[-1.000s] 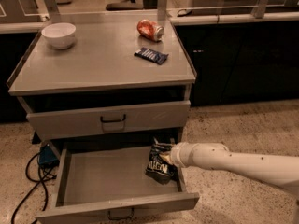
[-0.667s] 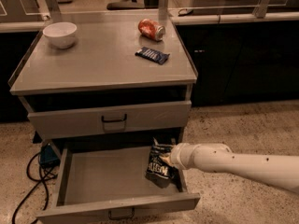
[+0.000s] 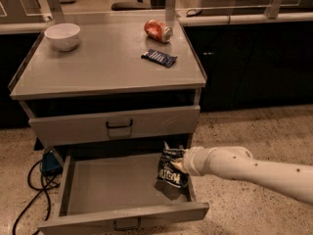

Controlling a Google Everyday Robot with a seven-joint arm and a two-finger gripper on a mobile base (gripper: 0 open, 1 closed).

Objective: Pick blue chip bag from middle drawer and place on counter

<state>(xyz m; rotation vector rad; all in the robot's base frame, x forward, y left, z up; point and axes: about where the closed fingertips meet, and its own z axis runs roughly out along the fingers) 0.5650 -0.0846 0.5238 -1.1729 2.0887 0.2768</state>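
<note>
Right side of the middle drawer [image 3: 111, 186]: blue chip bag [image 3: 171, 174] hanging crumpled from the gripper near the right wall; lettering faces the camera.
Gripper [image 3: 180, 165]: at the bag's upper right edge, touching it — it is clamped on the bag and holding it.
Arm [image 3: 254, 173]: pale, reaching in from the right, low over the floor; wrist just outside the drawer's right wall.
Middle drawer: pulled fully out; apart from the bag its grey floor shows bare.
Upper drawer front [image 3: 117, 125]: closed; dark bar handle at centre.
Counter [image 3: 102, 67]: white bowl [image 3: 62, 35] at back left; red can [image 3: 158, 30] lying on its side at back right; small flat blue bar wrapper [image 3: 159, 58] just in front of the can — none touching.
Floor, left: black cables [image 3: 29, 180] beside the cabinet.
</note>
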